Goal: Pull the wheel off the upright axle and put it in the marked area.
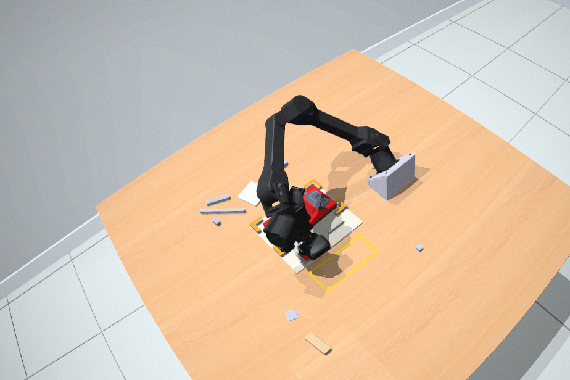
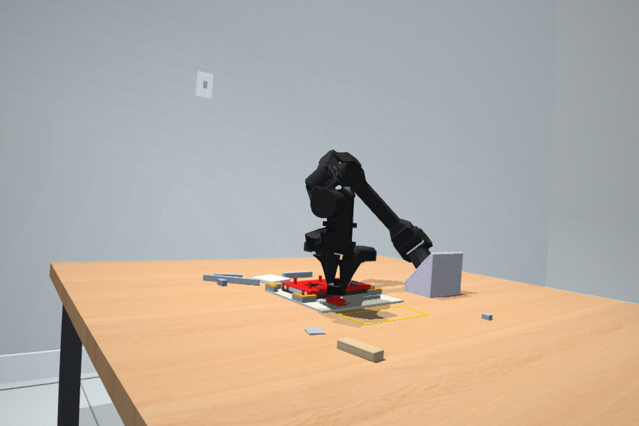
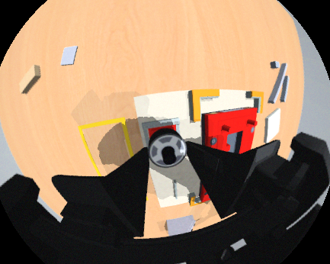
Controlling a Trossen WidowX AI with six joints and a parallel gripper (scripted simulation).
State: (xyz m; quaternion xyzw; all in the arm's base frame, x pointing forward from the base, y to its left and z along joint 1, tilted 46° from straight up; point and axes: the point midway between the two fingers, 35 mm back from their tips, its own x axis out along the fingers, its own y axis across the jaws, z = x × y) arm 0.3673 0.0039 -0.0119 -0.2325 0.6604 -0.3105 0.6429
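Two black fingers of the tool (image 3: 168, 151) point straight down and stand on either side of the wheel (image 3: 167, 150), their tips pressed against its rim. The tool is about half closed and grips the wheel. Seen from the wrist, the wheel is a grey ring with a dark hub sitting directly under the tool, with a small red block showing just behind it; the axle itself is hidden by the wheel. The arm (image 1: 276, 150) rises from a grey wedge-shaped mount (image 1: 393, 177) well behind the tool, slopes up to a high elbow, then drops almost vertically, so the wrist hangs right over the grip. From the side, the fingers converge into a narrow V whose tips (image 2: 335, 284) reach down close to the white base board (image 2: 384, 300) on which the fixture lies. A red plate (image 1: 322, 210) with orange corner brackets lies on that board just beside the tool, toward the mount. The yellow-outlined marked area (image 1: 364, 239) lies on the tabletop (image 1: 437, 274) just beyond the board's edge, on the tool's other side, and is partly covered by the arm's shadow. The wheel is outside that outline. Small grey bars, grey tiles and a wooden block lie scattered on the tabletop well apart from the tool.
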